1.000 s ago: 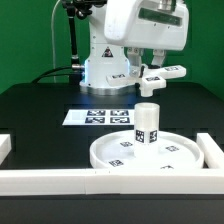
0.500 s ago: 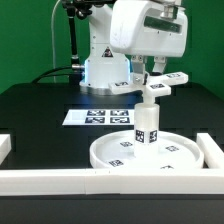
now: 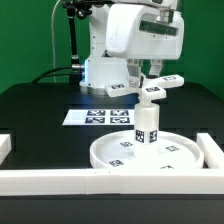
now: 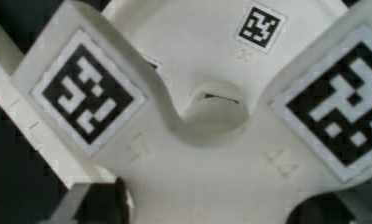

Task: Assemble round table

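The large round disc [image 3: 112,158] lies near the front of the table. The short cylinder leg [image 3: 146,122] stands upright on its middle. My gripper [image 3: 150,78] is shut on the cross-shaped base [image 3: 163,86] and holds it in the air just above the top of the leg, a little toward the exterior view's right. In the wrist view the cross-shaped base [image 4: 201,110] fills the picture, with its tagged arms and central hub. My gripper [image 4: 209,206] clamps it, and the dark fingers [image 4: 108,205] show at the corners.
The marker board [image 3: 100,116] lies flat behind the disc. White border rails run along the front [image 3: 60,181] and at the exterior view's right [image 3: 212,150] and left [image 3: 4,146]. The arm's base [image 3: 105,68] stands at the back.
My gripper has carried the cross-shaped base down, closer above the leg. The disc and leg have not moved.
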